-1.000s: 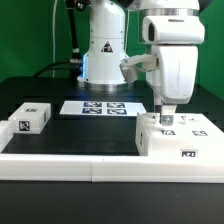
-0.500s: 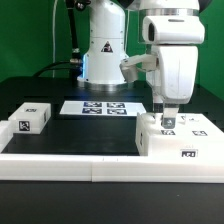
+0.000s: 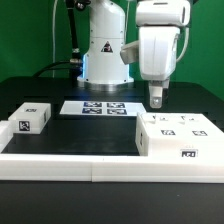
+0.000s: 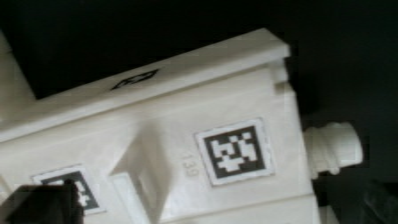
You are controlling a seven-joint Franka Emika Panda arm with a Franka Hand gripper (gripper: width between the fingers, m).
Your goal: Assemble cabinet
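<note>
The cabinet body (image 3: 180,138), a large white box with tag markers on top and front, lies on the black table at the exterior view's right. My gripper (image 3: 156,98) hangs a little above its far-left top corner, touching nothing and holding nothing. Its fingers point straight down. A smaller white tagged block (image 3: 30,118) lies at the exterior view's left, far from the gripper. The wrist view looks down on the cabinet body (image 4: 160,130), with a tag (image 4: 235,152) and a round white knob (image 4: 331,150) on its side. The jaws look apart there.
The marker board (image 3: 100,107) lies flat at the middle back. The robot base (image 3: 103,50) stands behind it. A low white rim (image 3: 70,162) runs along the table's front edge.
My gripper has risen off the top of the cabinet body and shifted slightly toward the exterior view's left. The cabinet body and the small block have stayed in place.
</note>
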